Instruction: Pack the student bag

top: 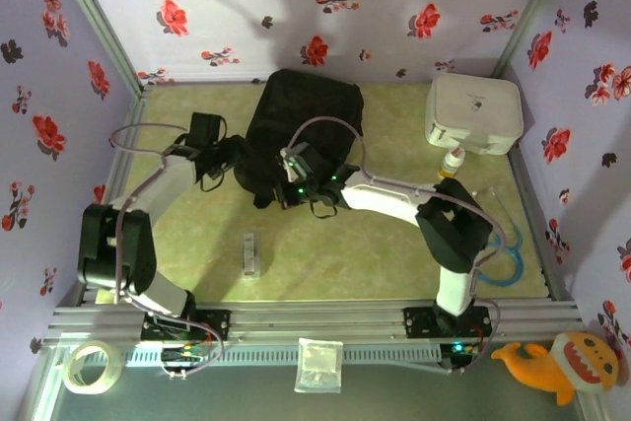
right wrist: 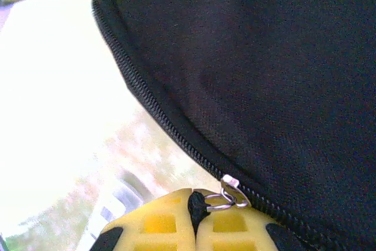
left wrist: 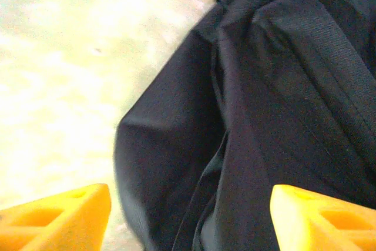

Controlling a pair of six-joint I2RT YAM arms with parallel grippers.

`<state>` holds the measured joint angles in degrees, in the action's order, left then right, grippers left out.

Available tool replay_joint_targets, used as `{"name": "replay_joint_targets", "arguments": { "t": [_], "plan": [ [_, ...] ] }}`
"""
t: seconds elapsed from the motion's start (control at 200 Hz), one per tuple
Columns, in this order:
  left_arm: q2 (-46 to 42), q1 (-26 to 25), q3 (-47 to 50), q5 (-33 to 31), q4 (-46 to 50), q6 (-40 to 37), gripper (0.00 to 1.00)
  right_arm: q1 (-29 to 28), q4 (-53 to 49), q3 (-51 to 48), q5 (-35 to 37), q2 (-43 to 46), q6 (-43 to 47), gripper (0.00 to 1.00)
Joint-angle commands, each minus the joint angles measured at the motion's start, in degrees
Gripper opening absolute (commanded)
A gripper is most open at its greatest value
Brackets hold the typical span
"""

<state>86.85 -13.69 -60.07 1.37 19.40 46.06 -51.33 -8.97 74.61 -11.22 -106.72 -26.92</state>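
Robot arms working the zip of a large black soft fabric backpack (top: 301, 110) at the table's (top: 375, 244) far middle.
The right gripper (right wrist: 200, 218) is pinched on the small black zip pull (right wrist: 232, 195) with its metal ring. The left gripper (left wrist: 191, 216) stands with jaws apart over creased woven cloth. Unzipping seems in hand; next, a steady pull along the toothed track (right wrist: 147, 101).

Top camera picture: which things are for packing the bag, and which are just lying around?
For the job:
- student bag
- its zip pull, pinched by the right fingers
- probably to go in: white case, small bottle, clear block

Just lying about:
- tape roll
- plastic pouch
- orange plush toy
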Motion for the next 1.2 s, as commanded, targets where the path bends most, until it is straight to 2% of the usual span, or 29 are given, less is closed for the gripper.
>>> {"name": "replay_joint_targets", "arguments": {
  "t": [0.0, 0.175, 0.265, 0.435, 0.51, 0.66, 0.765, 1.025, 1.195],
  "plan": [
    [-4.78, 0.35, 2.88, -3.07, 3.21, 2.06, 0.75, -0.3, 3.21, 5.46, -4.48, -3.04, -0.66, 0.0],
    [-7.51, 0.31, 9.92, 10.14, -9.24, 9.76, 0.78, -0.55, 1.51, 8.45, -4.6, -4.6, 0.19, 0.0],
    [-5.79, -0.08, 11.44, 13.71, -14.48, 12.79, 0.77, -0.6, 0.44, 8.38, -4.34, -4.07, 0.54, 0.0],
    [-2.07, -0.63, 14.1, 13.4, -21.23, 17.71, 0.64, -0.54, -0.95, 7.51, -3.9, -3.32, 0.65, 0.0],
    [-1.31, -0.63, 14.87, 13.13, -23.5, 19.1, 0.52, -0.55, -2.01, 7.22, -2.9, -2.85, 0.47, 0.0],
    [-0.88, -0.62, 14.33, 10.08, -21.09, 18.14, 0.24, -0.36, -4.54, 5.44, 1.18, -0.83, -0.78, 0.0],
    [-0.92, -0.61, 14.18, 8.1, -19.28, 17.1, 0.12, 0.03, -7.41, 4.44, 3.12, 0.77, -1.7, 0.0],
    [-1.58, -0.41, 14.12, 6.55, -17.12, 14.89, 0.02, 2.56, -17.9, 1.62, 10.42, 5.27, -3.84, 0.0],
    [-2.32, -0.36, 14.46, 6.55, -16.11, 13.69, 0.0, 4.9, -17.61, -2.95, 13.35, 9.37, -6.08, 0.0]
  ]
}}
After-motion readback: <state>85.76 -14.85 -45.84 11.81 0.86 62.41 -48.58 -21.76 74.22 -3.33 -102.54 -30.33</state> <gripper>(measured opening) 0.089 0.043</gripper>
